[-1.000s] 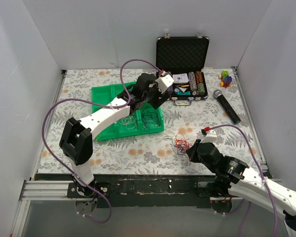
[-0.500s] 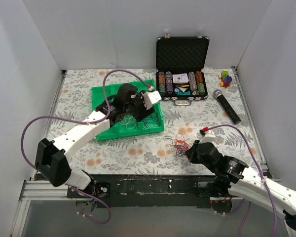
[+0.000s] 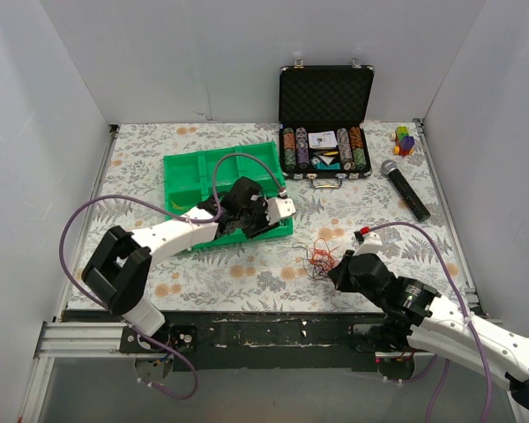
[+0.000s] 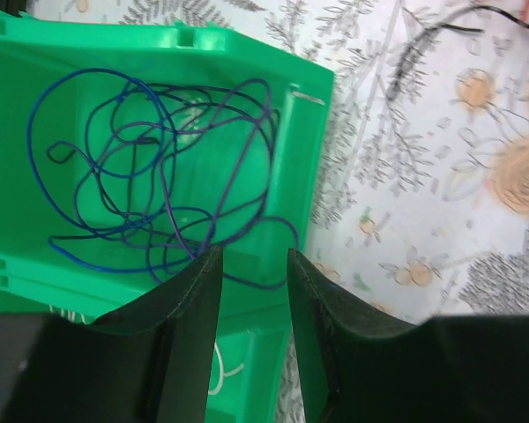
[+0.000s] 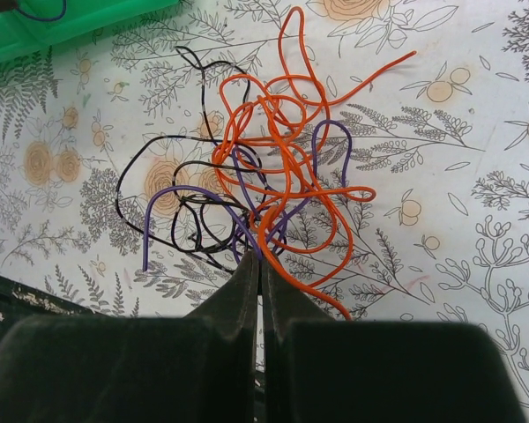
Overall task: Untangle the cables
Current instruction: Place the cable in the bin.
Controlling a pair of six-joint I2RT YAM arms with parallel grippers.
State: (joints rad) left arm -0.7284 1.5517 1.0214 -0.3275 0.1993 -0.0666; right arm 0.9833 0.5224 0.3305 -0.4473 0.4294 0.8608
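A tangle of thin orange, purple and black cables (image 5: 273, 176) lies on the floral table, also seen in the top view (image 3: 321, 256). My right gripper (image 5: 261, 257) is shut at the tangle's near edge, pinching a purple cable where it meets an orange one. A green tray (image 3: 194, 172) holds sorted wires: blue and purple ones (image 4: 159, 176) fill one compartment, a white one (image 4: 219, 374) lies in another. My left gripper (image 4: 254, 256) is partly closed around the tray's corner wall.
An open black case (image 3: 326, 123) of poker chips stands at the back. A microphone (image 3: 406, 188) lies at the right, coloured blocks (image 3: 405, 140) behind it. A loose black wire (image 4: 441, 26) lies on the table beyond the tray.
My left arm has swung from the tray's far side down to its near right corner. The right gripper has barely moved at the tangle.
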